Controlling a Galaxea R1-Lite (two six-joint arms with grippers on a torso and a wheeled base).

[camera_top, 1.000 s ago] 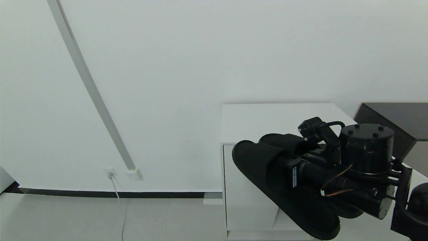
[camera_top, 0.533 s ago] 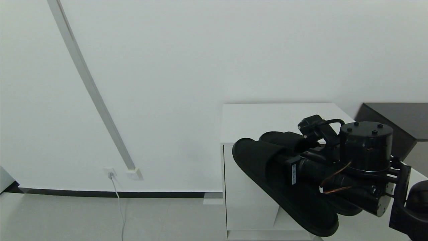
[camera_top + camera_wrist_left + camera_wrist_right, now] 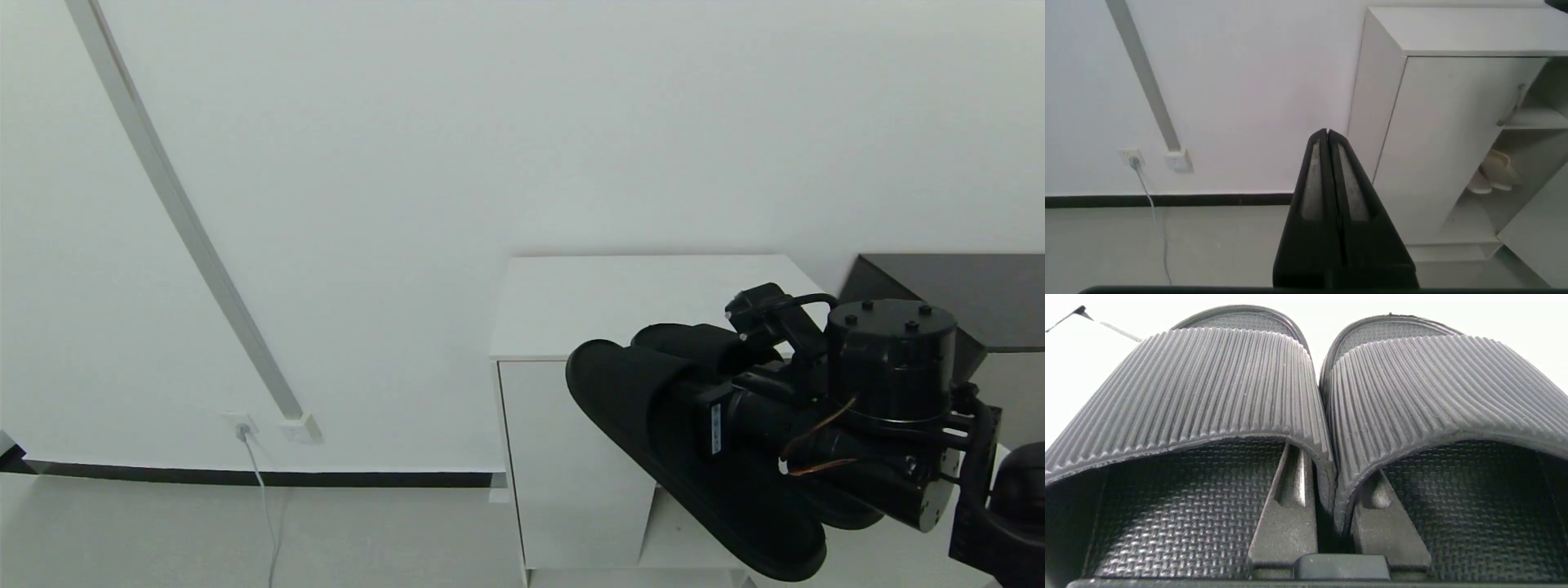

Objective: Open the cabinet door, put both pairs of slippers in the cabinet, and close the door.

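Observation:
A pair of black ribbed slippers [image 3: 645, 400] hangs in the air in front of the white cabinet [image 3: 637, 294], toes toward it. My right gripper [image 3: 1331, 498] is shut on them, one finger [image 3: 1286, 502] under each strap, pinching the inner sides together. The left wrist view shows the cabinet [image 3: 1454, 33] standing open on its far side, with a pale pair of slippers [image 3: 1494, 170] on a lower shelf inside. My left gripper [image 3: 1328, 140] is shut with nothing in it, well back from the cabinet and pointing at the wall beside it.
A wall socket with a hanging cable [image 3: 242, 427] and a slanted grey conduit strip [image 3: 180, 220] are on the wall left of the cabinet. A dark tabletop [image 3: 955, 286] stands to the cabinet's right. Open floor lies left of the cabinet.
I have moved to the right, so cabinet, socket and conduit sit further left in the picture. The right arm with the black slippers came along level and keeps its grip.

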